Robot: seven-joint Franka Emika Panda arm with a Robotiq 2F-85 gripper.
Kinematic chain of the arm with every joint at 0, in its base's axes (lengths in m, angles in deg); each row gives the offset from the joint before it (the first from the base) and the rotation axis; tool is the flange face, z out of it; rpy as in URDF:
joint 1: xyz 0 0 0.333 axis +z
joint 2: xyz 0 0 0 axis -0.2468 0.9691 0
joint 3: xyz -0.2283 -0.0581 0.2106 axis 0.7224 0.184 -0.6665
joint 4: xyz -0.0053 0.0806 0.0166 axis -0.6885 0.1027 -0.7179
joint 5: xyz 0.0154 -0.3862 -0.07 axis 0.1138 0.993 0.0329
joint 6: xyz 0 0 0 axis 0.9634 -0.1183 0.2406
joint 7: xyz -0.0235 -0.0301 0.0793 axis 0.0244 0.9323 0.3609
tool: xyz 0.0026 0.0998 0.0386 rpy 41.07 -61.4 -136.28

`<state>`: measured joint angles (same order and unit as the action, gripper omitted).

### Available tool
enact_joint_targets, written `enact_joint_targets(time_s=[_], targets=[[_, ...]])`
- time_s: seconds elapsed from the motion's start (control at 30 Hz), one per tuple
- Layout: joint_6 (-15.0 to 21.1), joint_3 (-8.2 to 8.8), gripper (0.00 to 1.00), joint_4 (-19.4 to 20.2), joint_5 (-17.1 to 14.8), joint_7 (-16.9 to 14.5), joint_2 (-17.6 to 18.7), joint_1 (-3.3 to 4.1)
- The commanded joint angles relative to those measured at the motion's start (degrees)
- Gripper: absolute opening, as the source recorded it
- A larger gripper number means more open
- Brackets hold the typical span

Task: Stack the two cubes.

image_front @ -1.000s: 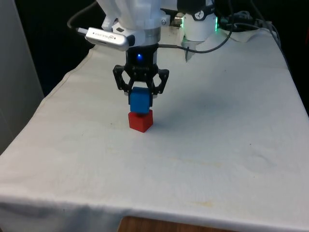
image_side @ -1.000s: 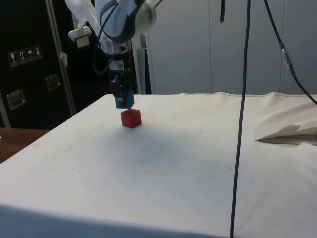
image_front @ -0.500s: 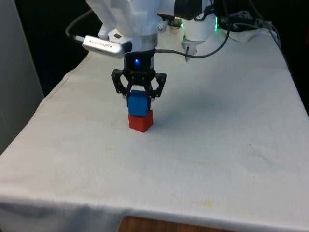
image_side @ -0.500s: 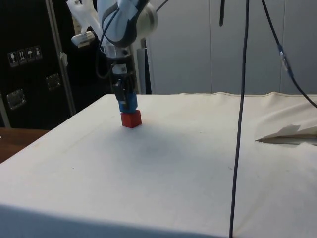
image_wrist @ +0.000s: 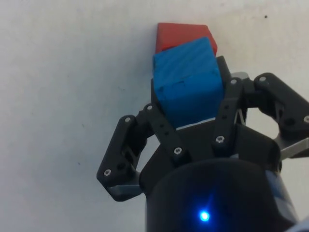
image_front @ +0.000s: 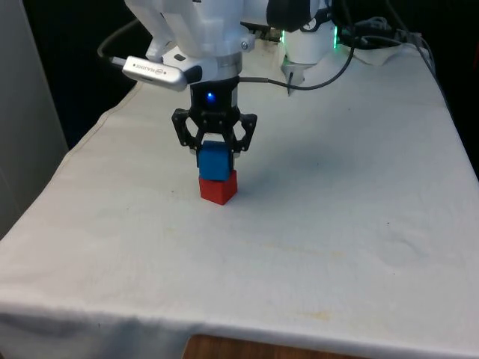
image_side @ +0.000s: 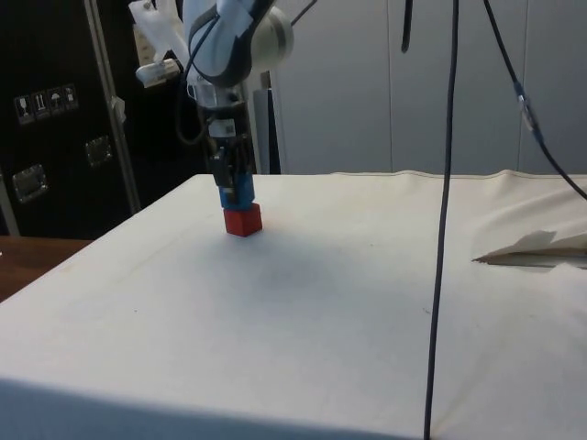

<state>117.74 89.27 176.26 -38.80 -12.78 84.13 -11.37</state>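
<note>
A blue cube (image_front: 214, 160) rests on top of a red cube (image_front: 218, 188) in the middle of the white cloth, slightly toward the front view's left. My gripper (image_front: 215, 153) points straight down over the pair, shut on the blue cube, one finger against each side. From the side, the blue cube (image_side: 240, 193) sits directly on the red cube (image_side: 243, 221), with the gripper (image_side: 235, 183) around it. The wrist view has the blue cube (image_wrist: 187, 82) between the black fingers (image_wrist: 157, 113), and the red cube (image_wrist: 181, 35) peeks out beneath it.
A dark cable (image_side: 445, 229) hangs down in front of the side camera. A crumpled fold of cloth (image_side: 537, 247) lies at the table's far end near the robot base, with cables (image_front: 374, 37) there. Bare cloth surrounds the stack.
The gripper has come down with the blue cube, from hovering just above the red cube to resting on it. It has barely moved over the last half second.
</note>
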Motion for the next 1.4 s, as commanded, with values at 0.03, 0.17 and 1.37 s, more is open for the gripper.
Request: enact_joint_targets(time_s=[0.03, 0.17, 1.37], targets=[[-0.6, -0.46, 0.00, -0.1, -1.0, -0.9, -0.3, -0.40], [-1.1, -0.52, 0.00, -0.2, -1.9, -1.6, -0.3, -0.52], [-2.2, 0.17, 1.00, -0.3, -7.7, -7.2, 0.0, -0.80]])
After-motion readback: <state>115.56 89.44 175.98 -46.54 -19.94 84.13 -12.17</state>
